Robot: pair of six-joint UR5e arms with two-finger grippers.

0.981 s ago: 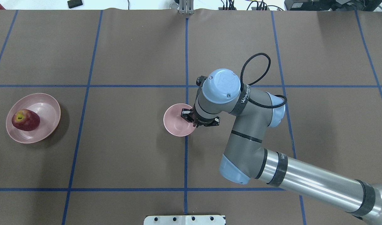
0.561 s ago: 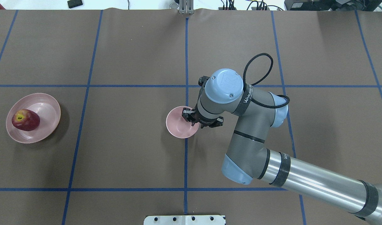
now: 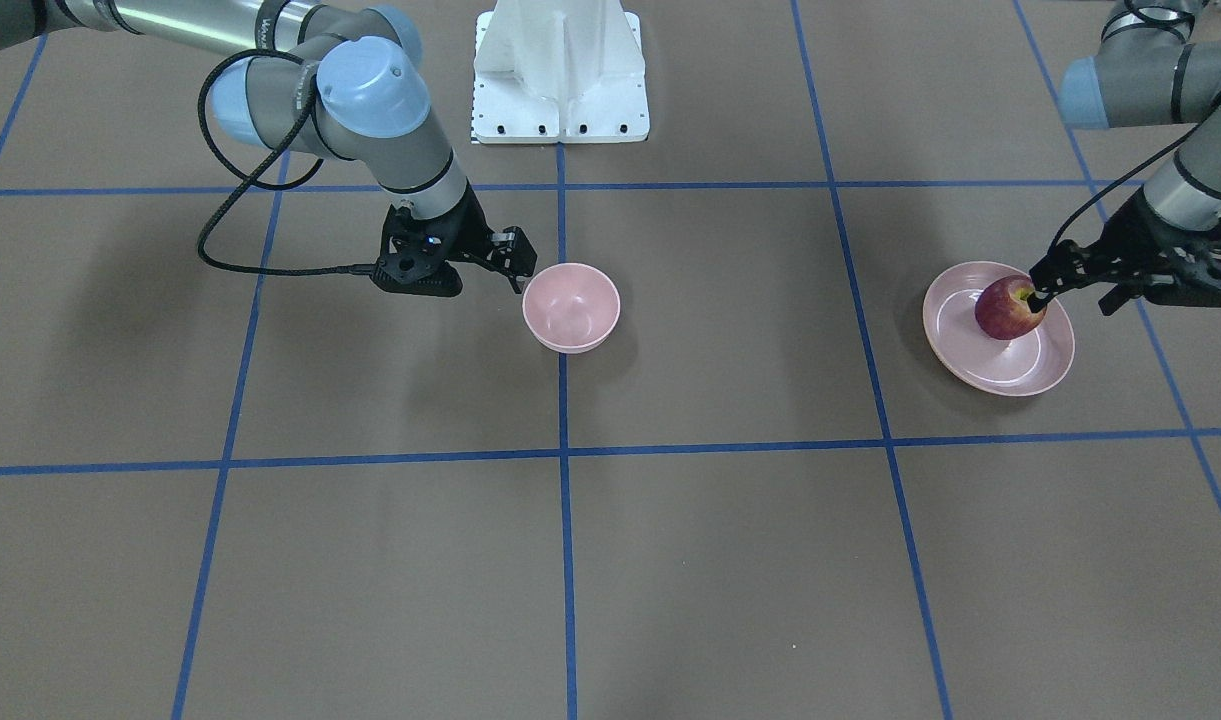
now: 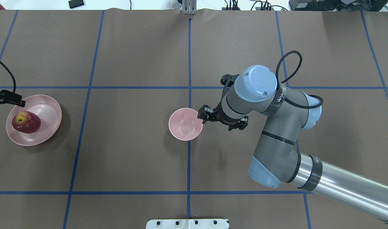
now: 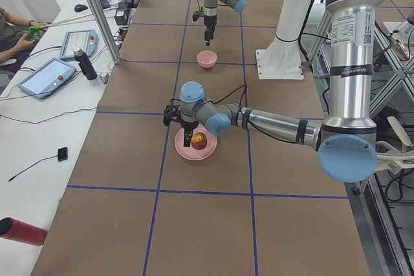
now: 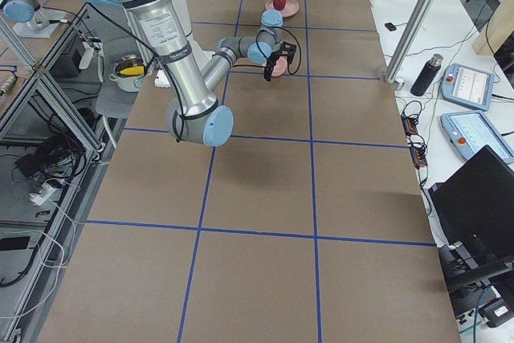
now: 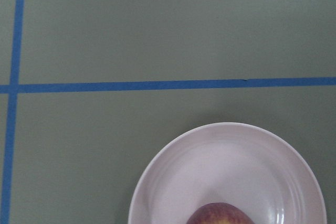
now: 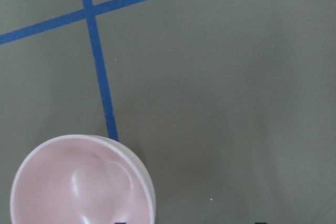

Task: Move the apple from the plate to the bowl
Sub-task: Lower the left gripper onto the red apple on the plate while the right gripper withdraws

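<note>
The dark red apple [image 4: 26,122] lies on the wide pink plate [image 4: 49,109] at the table's left; both show in the front view, apple [image 3: 1006,310] and plate [image 3: 1010,375]. My left gripper [image 3: 1070,295] hangs open just above the apple's far side, holding nothing; in the overhead view only one finger [image 4: 9,97] shows. The small pink bowl [image 4: 185,124] stands empty at the table's centre, also in the front view [image 3: 571,305]. My right gripper [image 3: 515,265] is open and empty, just off the bowl's rim on the right arm's side.
Blue tape lines [image 4: 189,63] grid the brown table cover. The white robot base plate [image 3: 560,70] sits at the robot's edge of the table. Operator tablets and a bottle [image 5: 83,64] lie beyond the far edge.
My right gripper has let go of the bowl's rim and drawn back to the right; the bowl shifted slightly right first. My left gripper has come in over the plate.
</note>
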